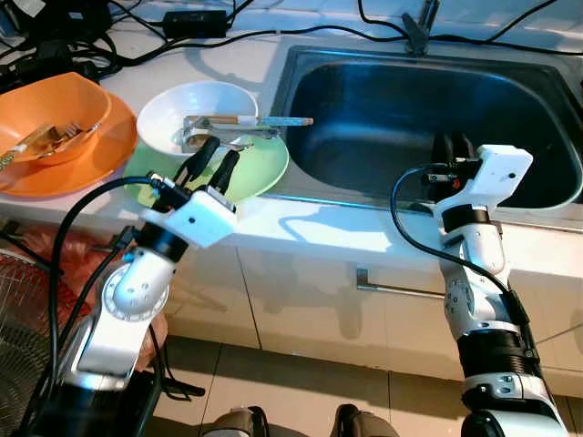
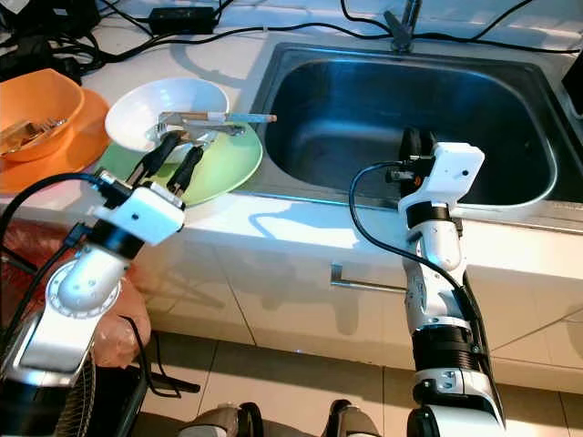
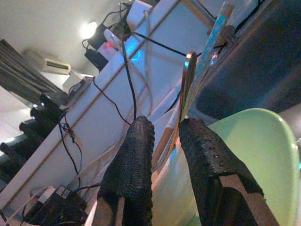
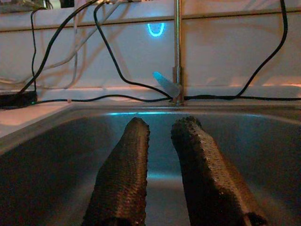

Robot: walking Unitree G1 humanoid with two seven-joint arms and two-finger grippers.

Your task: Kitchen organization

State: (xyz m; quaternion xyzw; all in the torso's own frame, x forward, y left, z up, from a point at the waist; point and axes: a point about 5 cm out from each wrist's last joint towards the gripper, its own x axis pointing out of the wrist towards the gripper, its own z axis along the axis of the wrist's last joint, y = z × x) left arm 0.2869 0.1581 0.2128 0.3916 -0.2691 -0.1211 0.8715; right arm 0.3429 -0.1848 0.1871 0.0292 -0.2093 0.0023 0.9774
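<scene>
Little is judged done: the white ceramic bowl (image 1: 196, 114) with utensils is stacked on the pale green plate (image 1: 260, 168) beside the steel sink (image 1: 364, 109), unheld, with left gripper (image 1: 209, 167) and right gripper (image 1: 451, 148) parted, empty.

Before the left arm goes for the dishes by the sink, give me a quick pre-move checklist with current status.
1. Left end effector open and holding nothing: ok; fingers apart over the green plate.
2. White bowl stacked on the green plate: ok.
3. Utensils secure in the bowl: not ok; they lie across the rim, ends poking toward the sink.
4. Right end effector out of the way: ok; it sits over the sink basin, open, holding nothing.
5. Orange bowl apart from the white bowl: ok.
6. Cables behind the dishes away from the reach path: cannot tell.
</scene>
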